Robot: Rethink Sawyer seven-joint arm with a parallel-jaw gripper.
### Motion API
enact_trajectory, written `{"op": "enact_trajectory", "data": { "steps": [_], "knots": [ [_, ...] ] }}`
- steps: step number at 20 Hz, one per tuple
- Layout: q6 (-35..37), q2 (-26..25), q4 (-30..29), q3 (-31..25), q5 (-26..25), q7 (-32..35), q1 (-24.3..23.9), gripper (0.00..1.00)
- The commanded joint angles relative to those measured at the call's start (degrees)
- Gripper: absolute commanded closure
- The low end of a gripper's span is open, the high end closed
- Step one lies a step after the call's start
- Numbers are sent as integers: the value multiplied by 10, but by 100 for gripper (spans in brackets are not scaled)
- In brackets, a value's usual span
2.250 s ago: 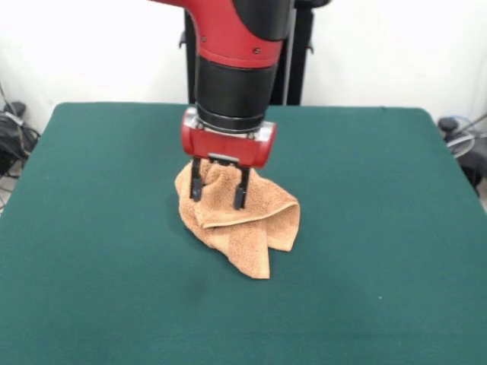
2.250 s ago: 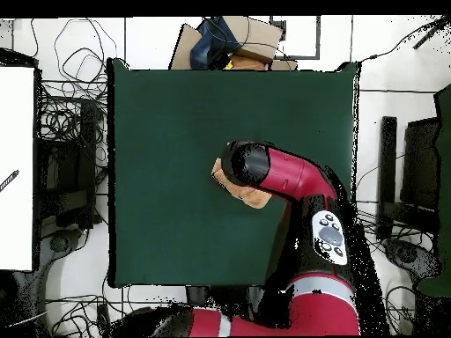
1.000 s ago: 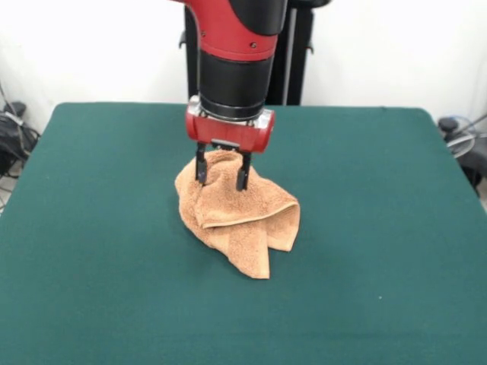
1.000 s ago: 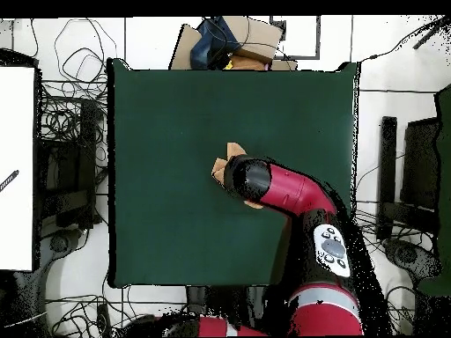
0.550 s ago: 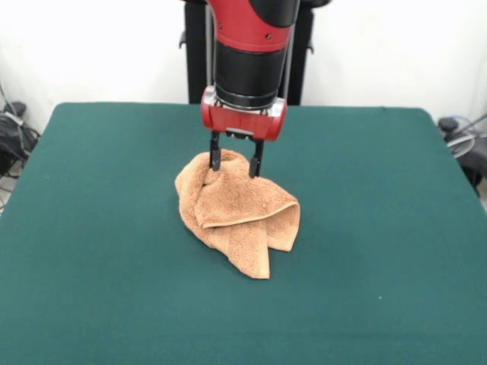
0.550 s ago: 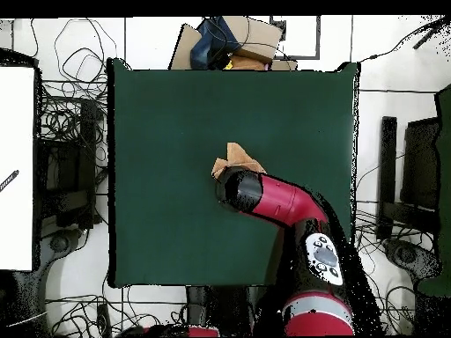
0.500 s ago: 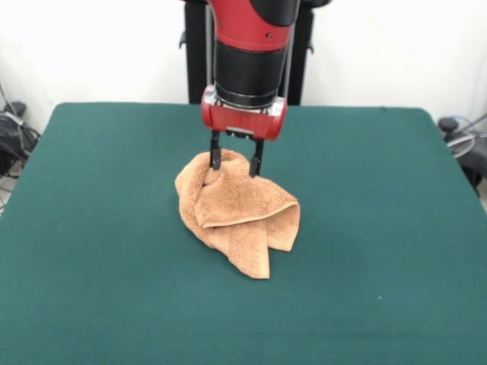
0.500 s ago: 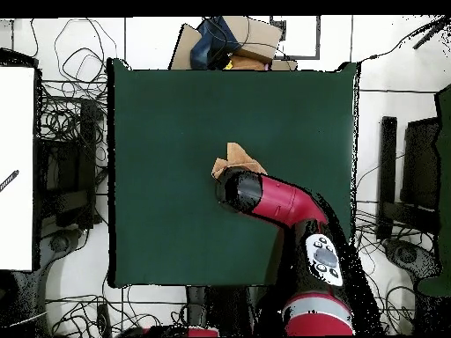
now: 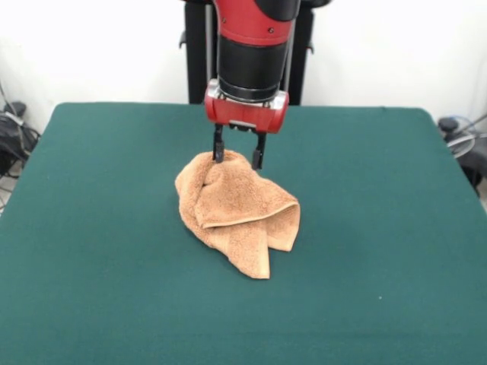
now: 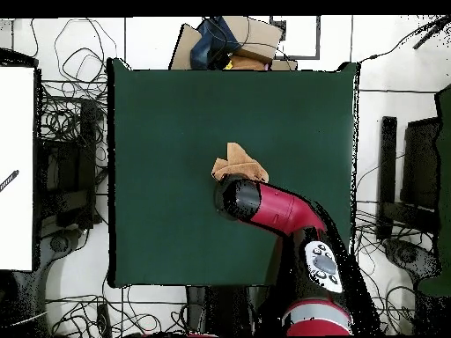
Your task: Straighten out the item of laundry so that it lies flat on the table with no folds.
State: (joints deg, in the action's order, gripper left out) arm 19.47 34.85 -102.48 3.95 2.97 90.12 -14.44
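You see the crumpled orange-tan terry towel (image 9: 236, 209) near the middle of the dark green felt counter (image 9: 91, 251). Your pincer (image 9: 237, 159) hangs spread, holding nothing, directly over the towel's far edge; the heap's bulk lies toward the near counter edge.

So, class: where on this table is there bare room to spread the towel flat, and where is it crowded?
The table is bare felt on every side of the crumpled towel, out to all four edges. The only crowded spot is the middle, where the open end effector stands at the towel's far edge.
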Motion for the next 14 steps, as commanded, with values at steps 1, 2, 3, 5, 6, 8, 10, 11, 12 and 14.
{"op": "enact_trajectory", "data": {
  "steps": [1,2,3,5,6,8,10,11,12,14],
  "knots": [
    [-44,-8,-31,-48,-10,84,-8,0],
    [-46,-13,-29,-49,-11,83,-9,0],
    [-49,-18,-27,-50,-11,82,-11,0],
    [-54,-26,-25,-51,-13,81,-14,0],
    [-56,-29,-24,-51,-14,80,-16,0],
    [-56,-36,-20,-53,-13,78,-20,0],
    [-52,-37,-18,-53,-13,76,-20,0],
    [-52,-39,-16,-54,-13,74,-21,0],
    [-49,-40,-13,-55,-13,72,-22,0],
    [-45,-41,-9,-56,-13,68,-23,0]
  ]
}}
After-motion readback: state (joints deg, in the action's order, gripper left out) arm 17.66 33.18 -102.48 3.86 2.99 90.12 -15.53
